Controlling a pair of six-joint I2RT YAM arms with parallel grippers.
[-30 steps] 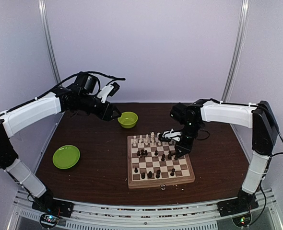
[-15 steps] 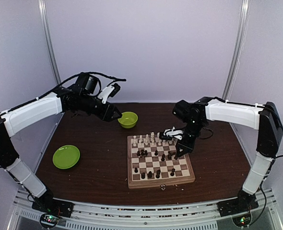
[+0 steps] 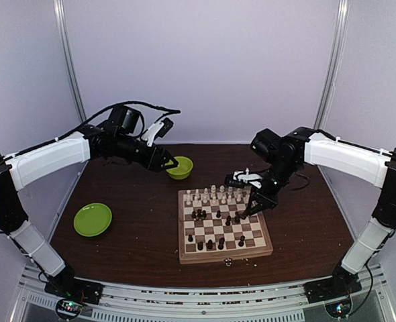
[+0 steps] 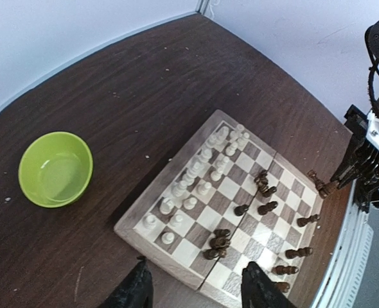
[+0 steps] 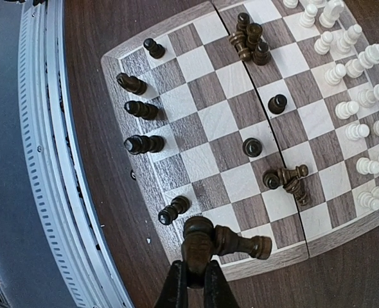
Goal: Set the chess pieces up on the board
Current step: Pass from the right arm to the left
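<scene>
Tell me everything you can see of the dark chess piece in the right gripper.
The dark chess piece is glossy brown-black and looks like turned wood, with a rounded knob showing beyond the fingertips. The right gripper is shut on it, pinching it from both sides. It hangs over the board at a corner on the dark pieces' side. It is lifted off the board. A second dark piece lies on its side right beside it, seemingly touching.
</scene>
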